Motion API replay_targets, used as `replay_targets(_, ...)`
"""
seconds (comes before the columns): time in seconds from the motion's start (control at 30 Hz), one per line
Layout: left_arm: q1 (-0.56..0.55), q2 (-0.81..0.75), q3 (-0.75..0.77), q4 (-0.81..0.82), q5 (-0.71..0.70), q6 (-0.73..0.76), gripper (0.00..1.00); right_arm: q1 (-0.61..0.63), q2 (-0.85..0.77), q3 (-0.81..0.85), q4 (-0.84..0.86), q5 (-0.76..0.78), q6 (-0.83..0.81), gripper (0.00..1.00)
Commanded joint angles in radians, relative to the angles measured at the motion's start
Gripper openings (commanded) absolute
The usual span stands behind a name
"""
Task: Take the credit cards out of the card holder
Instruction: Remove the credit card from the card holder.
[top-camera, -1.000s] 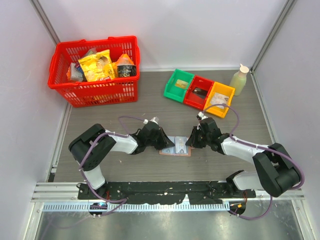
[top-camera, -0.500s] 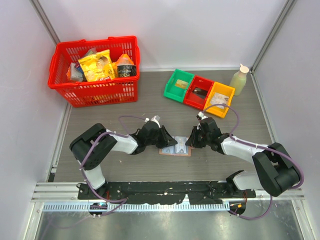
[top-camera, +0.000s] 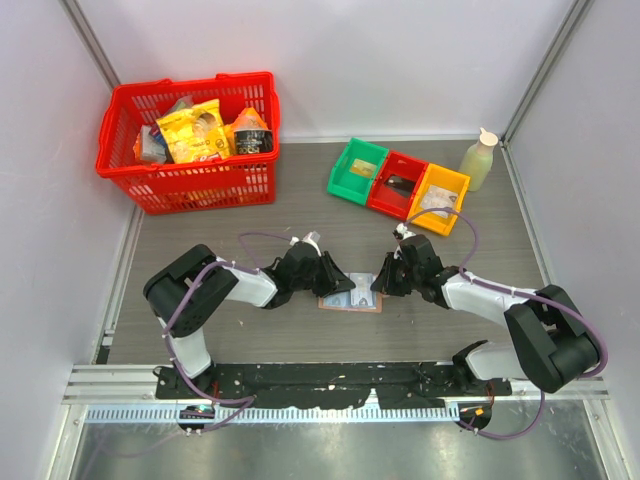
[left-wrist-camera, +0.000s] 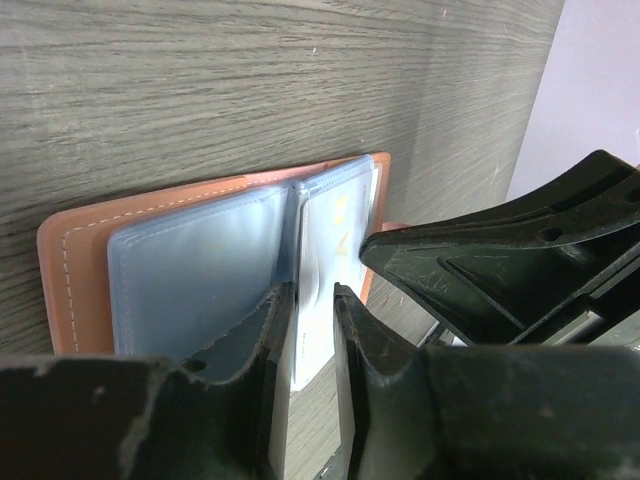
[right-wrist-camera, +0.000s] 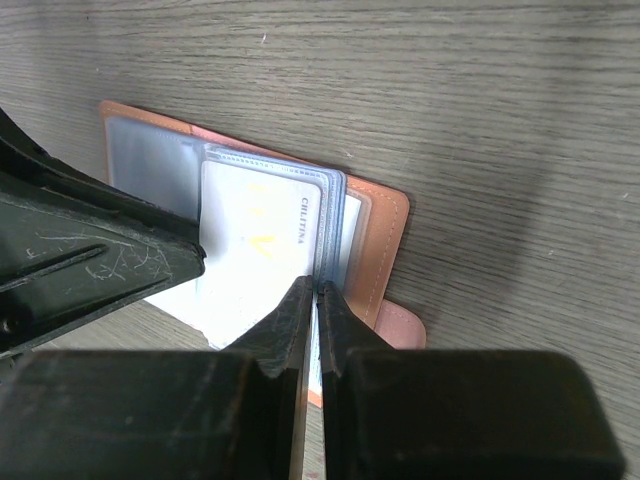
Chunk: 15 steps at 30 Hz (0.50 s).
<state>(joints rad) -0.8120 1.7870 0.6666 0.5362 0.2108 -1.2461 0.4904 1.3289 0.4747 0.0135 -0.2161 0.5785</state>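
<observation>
The card holder (top-camera: 350, 298) lies open on the table between my two grippers, pinkish-tan outside (left-wrist-camera: 75, 270) with light blue plastic sleeves. A pale white credit card (right-wrist-camera: 250, 240) sits in the sleeves. Its lower edge lies inside the holder's rim (left-wrist-camera: 312, 345). My left gripper (top-camera: 336, 286) is at the holder's left side. Its fingers stand a narrow gap apart (left-wrist-camera: 312, 292), with the card showing through the gap. My right gripper (top-camera: 377, 287) is shut on the edge of the sleeve stack (right-wrist-camera: 315, 285). The snap tab (right-wrist-camera: 400, 325) lies beside it.
A red basket (top-camera: 190, 185) of packets stands at the back left. Green (top-camera: 357, 168), red (top-camera: 397, 183) and yellow (top-camera: 438, 198) bins stand in a row at the back right, with a pale bottle (top-camera: 478, 160) beside them. Walls close in the left, right and back.
My left gripper has shifted slightly right, further over the holder's left half. The right gripper and the holder have stayed put.
</observation>
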Motion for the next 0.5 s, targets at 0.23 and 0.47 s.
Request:
replay_targets(0.23,-0.009,-0.047,0.007,0.102,0.029,-0.019,0.19,0.007,0.05,-0.047,-0.067,0.026,-0.025,0.1)
replay_targets(0.47,-0.013,-0.021,0.004,0.166,0.044,-0.042,0.19,0.007,0.05,-0.048,-0.066,0.023,-0.025,0.1)
